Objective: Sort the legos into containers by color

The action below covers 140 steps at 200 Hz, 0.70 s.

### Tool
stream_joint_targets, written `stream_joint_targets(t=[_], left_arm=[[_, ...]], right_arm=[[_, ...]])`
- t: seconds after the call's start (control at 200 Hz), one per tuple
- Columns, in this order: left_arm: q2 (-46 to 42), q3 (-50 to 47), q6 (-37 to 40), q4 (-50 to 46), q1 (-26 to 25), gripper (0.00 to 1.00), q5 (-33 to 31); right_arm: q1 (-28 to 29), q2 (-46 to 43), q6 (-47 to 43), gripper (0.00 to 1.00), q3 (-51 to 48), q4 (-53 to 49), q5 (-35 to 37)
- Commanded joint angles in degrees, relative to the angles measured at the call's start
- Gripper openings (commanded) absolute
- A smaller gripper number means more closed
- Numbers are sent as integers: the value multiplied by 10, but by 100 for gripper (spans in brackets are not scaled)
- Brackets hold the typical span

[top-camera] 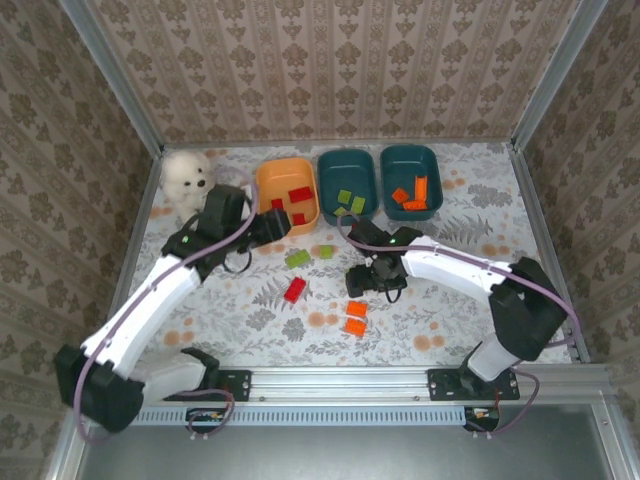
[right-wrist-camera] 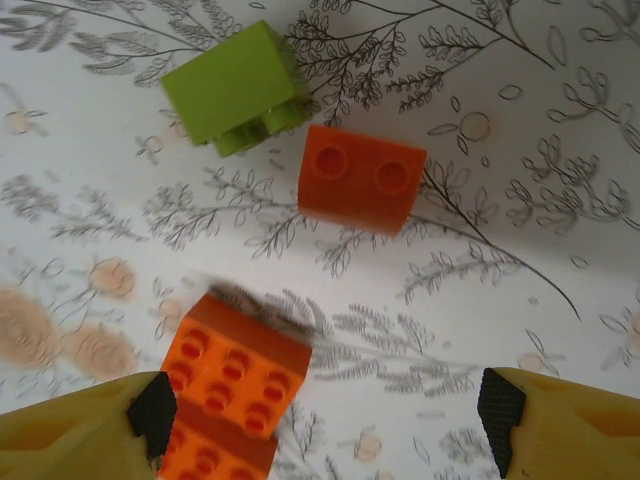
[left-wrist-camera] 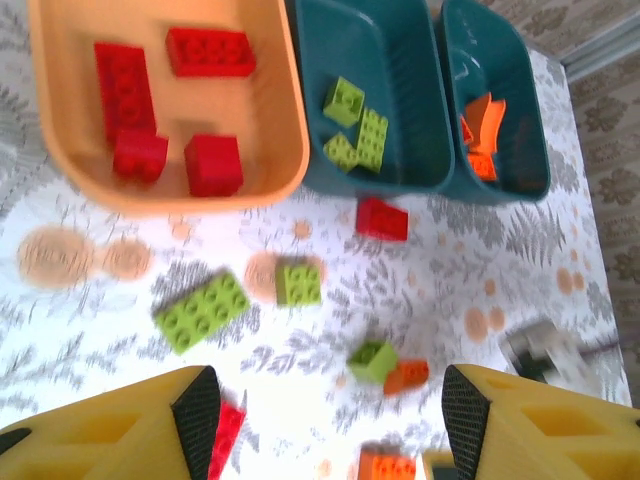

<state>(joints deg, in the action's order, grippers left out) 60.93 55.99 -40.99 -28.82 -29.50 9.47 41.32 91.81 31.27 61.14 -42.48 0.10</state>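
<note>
The orange container [top-camera: 287, 193] holds red legos [left-wrist-camera: 210, 52]. The middle teal container [top-camera: 348, 180] holds lime green legos [left-wrist-camera: 360, 135], and the right teal container [top-camera: 411, 178] holds orange legos [left-wrist-camera: 482, 140]. My left gripper [top-camera: 270, 226] hangs open just in front of the orange container, with nothing between its fingers [left-wrist-camera: 196, 412]. Below it lie green legos [left-wrist-camera: 200, 310] [left-wrist-camera: 298, 282] and a red lego [left-wrist-camera: 228, 435]. My right gripper [right-wrist-camera: 320, 410] is open low over the table. Two orange legos [right-wrist-camera: 230, 390] lie by its left finger; an orange lego [right-wrist-camera: 362, 178] and a green lego [right-wrist-camera: 232, 88] lie ahead.
A white plush toy [top-camera: 187, 178] sits at the back left beside the orange container. A loose red lego [left-wrist-camera: 382, 218] lies on the table just in front of the middle teal container. Patterned walls and metal rails close in the table on three sides.
</note>
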Motion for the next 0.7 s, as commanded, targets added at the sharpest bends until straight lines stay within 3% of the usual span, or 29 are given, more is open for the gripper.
stream_joint_targets(t=[0.0, 0.145, 0.305, 0.695], left_arm=[[-74, -44, -32, 2, 2, 64, 15], [-129, -66, -49, -18, 3, 64, 4], [-130, -56, -49, -25, 3, 64, 5], [-109, -53, -49, -7, 1, 63, 21]], right_arm=[[2, 36, 9, 80, -6, 57, 25], [-7, 72, 9, 76, -10, 88, 47], [-18, 106, -1, 72, -3, 102, 51], [-35, 138, -24, 41, 27, 114, 51]])
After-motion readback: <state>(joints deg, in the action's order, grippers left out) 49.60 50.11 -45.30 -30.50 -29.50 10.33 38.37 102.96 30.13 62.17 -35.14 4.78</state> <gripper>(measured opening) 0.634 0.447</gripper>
